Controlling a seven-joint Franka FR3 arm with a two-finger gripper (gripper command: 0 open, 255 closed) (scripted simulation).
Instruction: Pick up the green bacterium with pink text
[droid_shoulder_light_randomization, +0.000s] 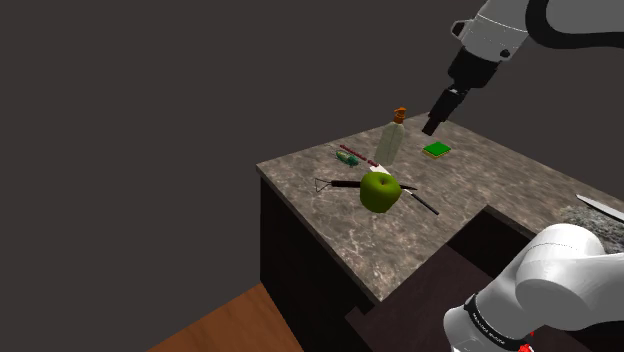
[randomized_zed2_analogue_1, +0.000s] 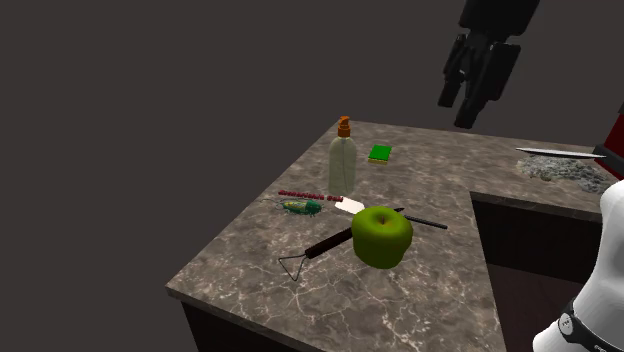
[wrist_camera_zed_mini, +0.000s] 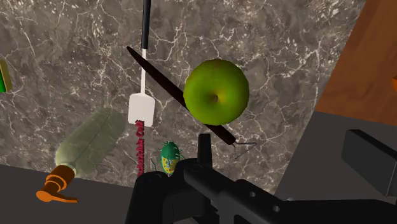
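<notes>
Observed the claw (randomized_zed2_analogue_1: 458, 110) high above the far part of the stone-patterned counter (randomized_zed2_analogue_1: 440, 300), released, with 2 fingers apart and nothing between them. Located the green bacterium (randomized_zed2_analogue_1: 301, 206) lying flat on the counter near its edge, just beside a dark red strip (randomized_zed2_analogue_1: 310, 194), near the pump bottle (randomized_zed2_analogue_1: 343, 165) and well apart from the claw. Recorded a green apple (randomized_zed2_analogue_1: 381, 235) nearer the middle, set against a dark utensil handle (randomized_zed2_analogue_1: 322, 246)
</notes>
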